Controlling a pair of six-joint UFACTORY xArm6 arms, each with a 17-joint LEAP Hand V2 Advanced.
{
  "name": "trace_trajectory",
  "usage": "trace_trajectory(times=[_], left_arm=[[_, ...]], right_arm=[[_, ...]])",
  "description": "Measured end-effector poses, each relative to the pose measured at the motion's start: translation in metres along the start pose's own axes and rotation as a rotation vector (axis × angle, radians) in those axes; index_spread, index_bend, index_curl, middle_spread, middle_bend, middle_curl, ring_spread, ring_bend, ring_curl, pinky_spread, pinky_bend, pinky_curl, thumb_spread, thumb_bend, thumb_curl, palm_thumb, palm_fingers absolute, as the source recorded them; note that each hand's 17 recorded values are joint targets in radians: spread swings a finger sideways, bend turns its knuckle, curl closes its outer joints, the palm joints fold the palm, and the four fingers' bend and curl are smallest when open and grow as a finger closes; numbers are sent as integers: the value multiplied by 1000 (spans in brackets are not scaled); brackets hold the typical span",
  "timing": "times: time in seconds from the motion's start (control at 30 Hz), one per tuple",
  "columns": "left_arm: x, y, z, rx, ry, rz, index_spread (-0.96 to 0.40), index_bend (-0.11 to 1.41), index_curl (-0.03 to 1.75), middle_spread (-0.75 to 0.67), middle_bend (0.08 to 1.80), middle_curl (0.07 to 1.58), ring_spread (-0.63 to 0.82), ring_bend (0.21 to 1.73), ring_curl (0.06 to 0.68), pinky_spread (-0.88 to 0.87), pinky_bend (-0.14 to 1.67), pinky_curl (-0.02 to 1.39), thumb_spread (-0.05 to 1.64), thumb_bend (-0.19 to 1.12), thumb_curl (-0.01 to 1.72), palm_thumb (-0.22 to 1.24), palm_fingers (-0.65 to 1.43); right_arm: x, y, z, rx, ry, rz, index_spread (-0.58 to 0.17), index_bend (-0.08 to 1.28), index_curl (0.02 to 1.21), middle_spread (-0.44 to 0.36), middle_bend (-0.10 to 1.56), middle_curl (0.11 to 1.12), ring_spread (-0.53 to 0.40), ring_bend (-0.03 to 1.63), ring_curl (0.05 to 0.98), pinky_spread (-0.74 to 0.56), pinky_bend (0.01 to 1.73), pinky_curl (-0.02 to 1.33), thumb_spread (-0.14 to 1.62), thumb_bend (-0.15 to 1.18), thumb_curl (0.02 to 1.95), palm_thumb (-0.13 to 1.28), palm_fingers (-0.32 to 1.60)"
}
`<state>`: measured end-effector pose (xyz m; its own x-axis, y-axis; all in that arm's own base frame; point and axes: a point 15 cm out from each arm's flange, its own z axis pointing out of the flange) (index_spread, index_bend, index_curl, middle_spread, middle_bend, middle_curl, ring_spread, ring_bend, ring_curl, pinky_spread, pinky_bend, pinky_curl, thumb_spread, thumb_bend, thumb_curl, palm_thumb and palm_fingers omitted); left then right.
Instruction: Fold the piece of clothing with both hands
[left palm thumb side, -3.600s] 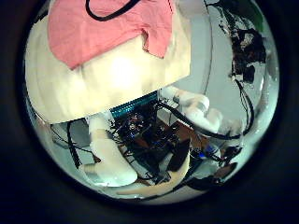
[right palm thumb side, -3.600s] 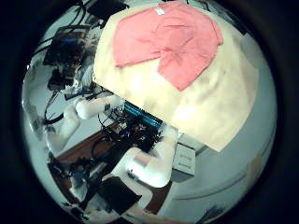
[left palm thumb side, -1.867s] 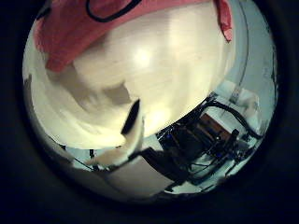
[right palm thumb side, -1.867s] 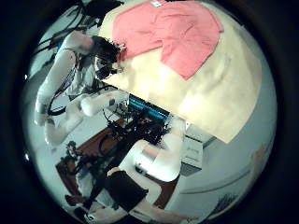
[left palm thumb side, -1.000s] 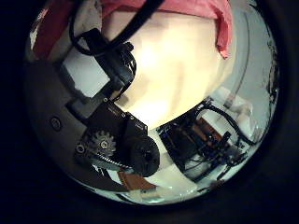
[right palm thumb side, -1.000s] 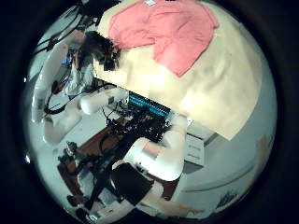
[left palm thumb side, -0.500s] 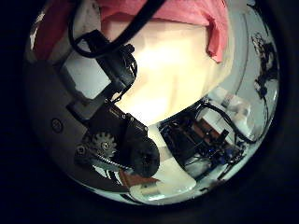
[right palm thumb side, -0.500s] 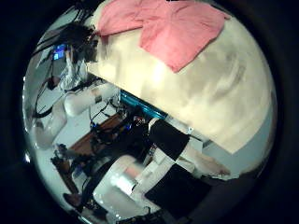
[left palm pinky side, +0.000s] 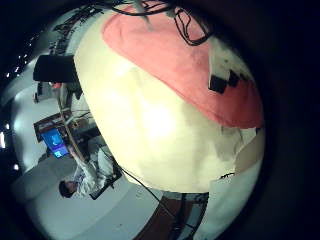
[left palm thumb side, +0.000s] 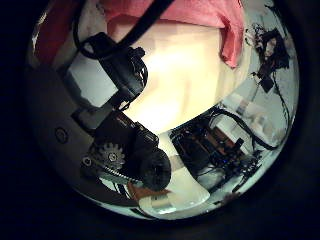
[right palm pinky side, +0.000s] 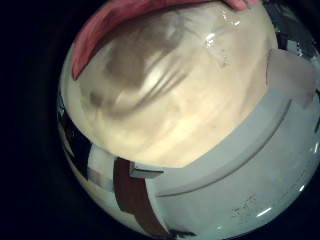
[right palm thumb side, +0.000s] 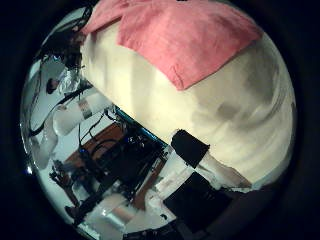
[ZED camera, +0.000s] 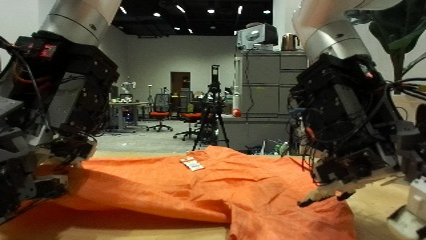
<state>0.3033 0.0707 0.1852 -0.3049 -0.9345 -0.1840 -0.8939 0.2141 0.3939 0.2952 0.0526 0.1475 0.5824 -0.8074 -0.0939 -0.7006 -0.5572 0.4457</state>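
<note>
Both hands are hanging low over the orange shirt (ZED camera: 200, 190) on the table (ZED camera: 393, 205). The left hand (ZED camera: 47, 110) seems closed on the shirt's edge and the right hand (ZED camera: 353, 125) loosely open, holding nothing; each should be pinching one shirt edge evenly.

Grey cabinet (ZED camera: 264, 97), office chairs (ZED camera: 163, 113), tripod (ZED camera: 211, 108), ceiling spotlights (ZED camera: 183, 9)
</note>
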Motion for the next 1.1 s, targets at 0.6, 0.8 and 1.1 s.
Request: trace_trajectory(times=[0.6, 0.8, 1.1], left_arm=[[-2, 2, -14, -2, 4, 0, -558, 162, 790, -509, 1049, 637, -578, 850, 437, -778, 825, 471, 1532, 206, 699, 800, 1069], [-1, 4, -25, -1, 0, 9, -560, 160, 803, -508, 1054, 636, -580, 845, 437, -779, 827, 474, 1532, 208, 704, 798, 1065], [-2, 6, -26, -4, -4, 15, -563, 159, 817, -509, 1054, 635, -582, 841, 441, -779, 829, 477, 1534, 214, 709, 800, 1060]], right_arm=[[-2, -33, 2, 56, 56, 16, -369, 276, 368, -271, 575, 499, -286, 734, 398, -427, 462, 338, 918, -5, 361, 848, 1321], [-2, -30, -5, 67, 61, 17, -358, 659, 553, -220, 877, 635, -296, 946, 509, -496, 780, 486, 902, -1, 391, 949, 1431], [6, -20, -26, 130, 68, 39, -302, 953, 722, -169, 1148, 751, -261, 1184, 628, -408, 1069, 665, 1003, 6, 460, 1090, 1201]])
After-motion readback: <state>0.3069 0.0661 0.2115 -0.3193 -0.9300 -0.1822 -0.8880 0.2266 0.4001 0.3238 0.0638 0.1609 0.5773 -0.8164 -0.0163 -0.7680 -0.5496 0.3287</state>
